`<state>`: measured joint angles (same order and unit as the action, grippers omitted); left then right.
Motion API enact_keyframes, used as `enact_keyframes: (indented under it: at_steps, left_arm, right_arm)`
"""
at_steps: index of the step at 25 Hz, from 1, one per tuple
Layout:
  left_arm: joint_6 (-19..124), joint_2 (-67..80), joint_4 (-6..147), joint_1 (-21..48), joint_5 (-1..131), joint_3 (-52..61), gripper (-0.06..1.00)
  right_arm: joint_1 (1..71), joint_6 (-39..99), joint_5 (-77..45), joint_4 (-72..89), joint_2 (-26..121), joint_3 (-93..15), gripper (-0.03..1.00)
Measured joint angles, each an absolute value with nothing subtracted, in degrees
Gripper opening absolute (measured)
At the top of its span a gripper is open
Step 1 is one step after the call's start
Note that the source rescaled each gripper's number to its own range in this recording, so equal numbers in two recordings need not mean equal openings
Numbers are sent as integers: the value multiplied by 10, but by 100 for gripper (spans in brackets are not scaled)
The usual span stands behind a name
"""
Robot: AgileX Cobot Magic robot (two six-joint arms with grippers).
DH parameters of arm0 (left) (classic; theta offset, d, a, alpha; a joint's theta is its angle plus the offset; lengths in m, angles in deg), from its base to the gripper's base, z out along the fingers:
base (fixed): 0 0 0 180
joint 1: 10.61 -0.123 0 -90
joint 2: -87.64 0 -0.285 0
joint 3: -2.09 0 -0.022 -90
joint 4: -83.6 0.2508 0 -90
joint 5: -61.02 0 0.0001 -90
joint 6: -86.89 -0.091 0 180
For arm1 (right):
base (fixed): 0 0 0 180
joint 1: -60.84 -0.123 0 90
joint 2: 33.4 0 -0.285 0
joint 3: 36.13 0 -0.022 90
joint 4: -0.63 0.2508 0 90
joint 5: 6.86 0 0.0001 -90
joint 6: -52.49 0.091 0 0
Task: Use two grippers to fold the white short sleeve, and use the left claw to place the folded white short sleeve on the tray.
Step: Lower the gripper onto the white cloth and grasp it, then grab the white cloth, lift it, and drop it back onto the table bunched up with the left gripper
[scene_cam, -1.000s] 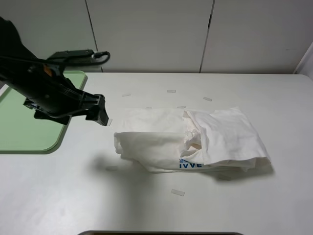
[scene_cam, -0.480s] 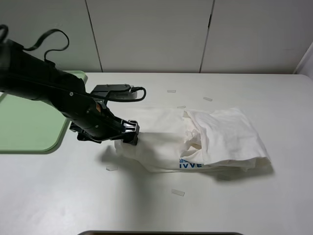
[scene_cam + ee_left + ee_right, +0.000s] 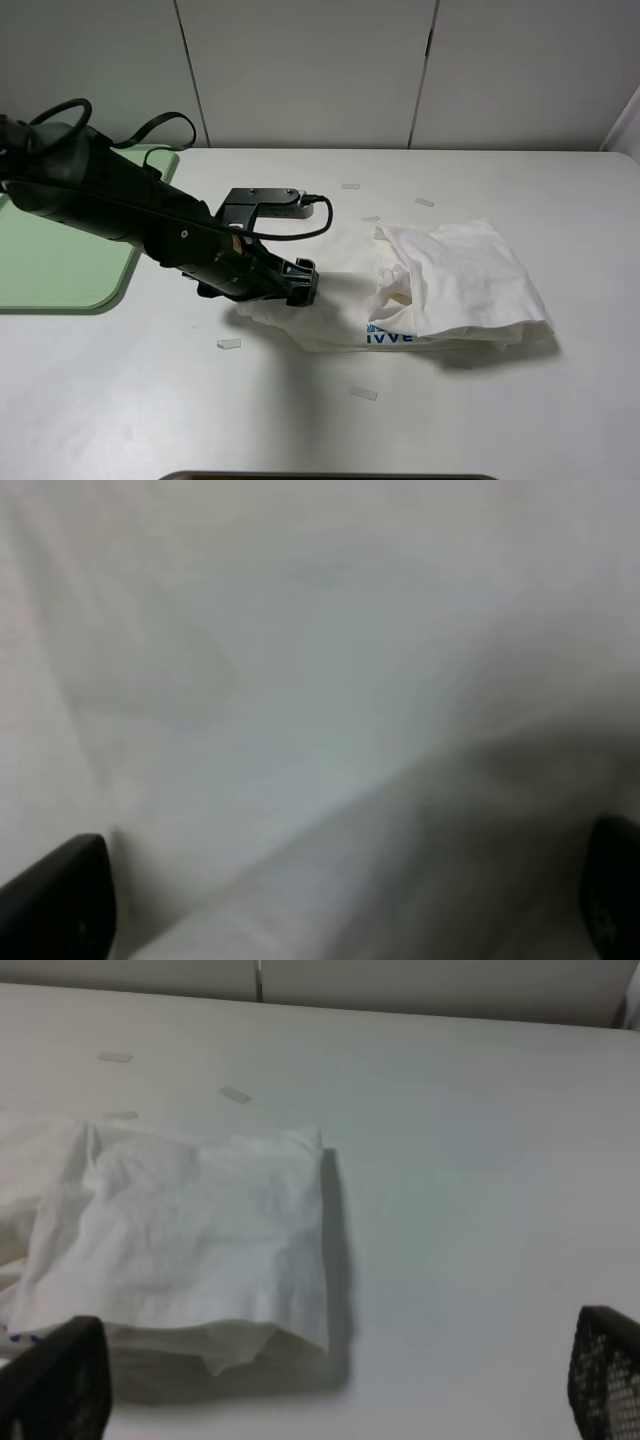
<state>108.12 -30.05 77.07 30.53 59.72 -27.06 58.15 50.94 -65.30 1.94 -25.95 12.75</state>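
Fingers (image 3: 60, 898) of the left gripper (image 3: 303, 283), spread wide and empty, have swung from beside the tray (image 3: 60, 278) onto the tray-side edge of the folded shirt (image 3: 460, 275), which lies well apart from the tray, so the pickup grasp looks next.

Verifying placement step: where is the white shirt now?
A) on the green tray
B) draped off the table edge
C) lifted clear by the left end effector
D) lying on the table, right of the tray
D: the white short sleeve lies on the table, apart from the tray.
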Motion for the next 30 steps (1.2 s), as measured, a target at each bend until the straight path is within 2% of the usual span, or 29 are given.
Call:
enact_keyframes:
  at_steps: [7, 13, 14, 15, 17, 18, 19, 20, 21, 28, 30]
  left_arm:
    - [1082, -327, 771, 322, 557, -268, 91]
    - [1096, -347, 768, 322, 514, -262, 77]
    - [1102, -351, 767, 322, 510, -262, 69]
    - [1102, -351, 767, 322, 510, -262, 69]
    - [1107, -353, 766, 322, 507, -261, 57]
    - [1109, -354, 764, 322, 507, -261, 45]
    - [1112, -358, 762, 322, 508, -261, 22]
    - [1113, -359, 761, 322, 508, -261, 14]
    - [1113, -359, 760, 322, 508, -261, 11]
    - [1115, -352, 760, 323, 526, -261, 11]
    - [1111, -327, 760, 319, 577, -262, 11]
  right_arm:
    - [582, 509, -653, 19, -260, 128, 100]
    - [582, 510, -653, 19, -260, 128, 100]
    - [582, 510, -653, 19, -260, 128, 100]
    - [582, 510, -653, 19, -260, 128, 100]
    - [582, 510, -653, 19, -260, 128, 100]
    - [582, 511, -653, 19, -260, 128, 100]
    - [582, 510, -653, 19, -260, 128, 100]
    - [582, 510, -653, 19, -260, 128, 100]
    - [582, 511, -653, 19, -260, 128, 100]
    - [582, 511, -653, 19, -260, 128, 100]
    - [582, 511, -653, 19, -260, 128, 100]
